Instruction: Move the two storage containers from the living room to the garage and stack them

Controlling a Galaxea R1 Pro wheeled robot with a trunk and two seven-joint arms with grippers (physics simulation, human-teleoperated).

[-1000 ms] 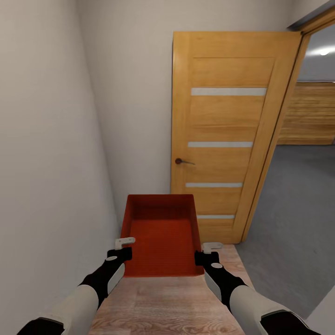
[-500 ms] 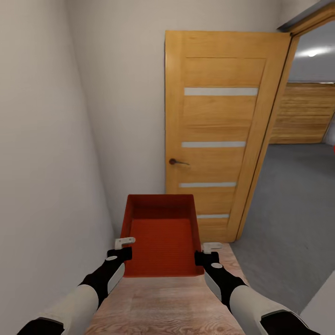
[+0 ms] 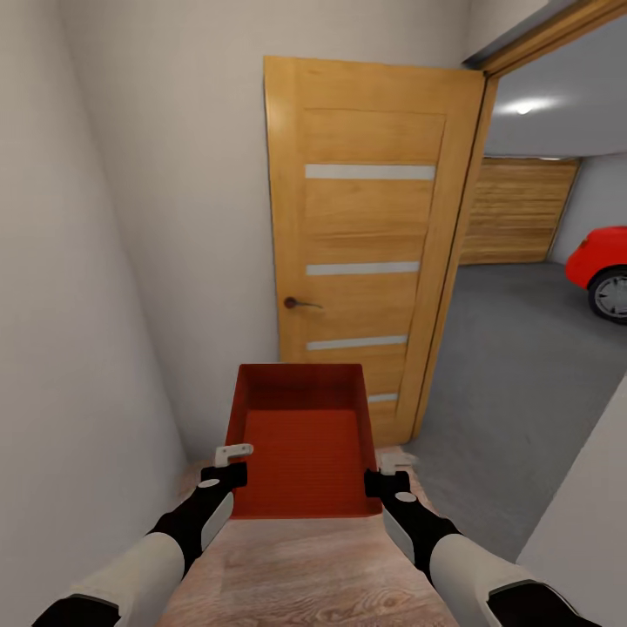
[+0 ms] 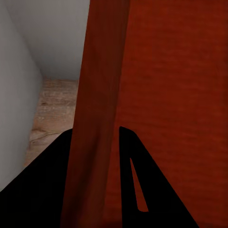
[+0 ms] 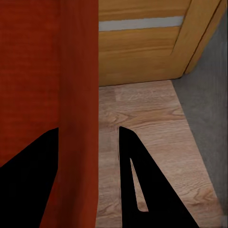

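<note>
The robot is carrying one orange-red storage container point(image 3: 300, 440) in front of its trunk, held up above the light wood-plank floor point(image 3: 305, 575) of a narrow passage. The left gripper point(image 3: 228, 461) is gripping the container's left long wall and the right gripper point(image 3: 389, 470) is gripping its right long wall, both near the end closest to the robot. In the left wrist view the left gripper's jaws are pinching the container wall point(image 4: 97, 118), with one dark finger point(image 4: 142, 185) inside the bin and the other outside. In the right wrist view the right gripper's jaws are pinching the opposite wall point(image 5: 78, 114) the same way, one finger point(image 5: 142, 180) lying outside over the planks. The container is sitting level with its open top facing up, showing nothing inside. A white wall point(image 3: 70, 305) is running along the left side. Just ahead, a wooden panel door point(image 3: 366, 235) with pale horizontal strips and a dark handle point(image 3: 296, 303) is standing open. Beyond the doorway to the right, the garage's grey concrete floor point(image 3: 514, 374) is showing, with a wooden garage door point(image 3: 518, 209) at the far end and part of a red car point(image 3: 601, 266) near the edge.
</note>
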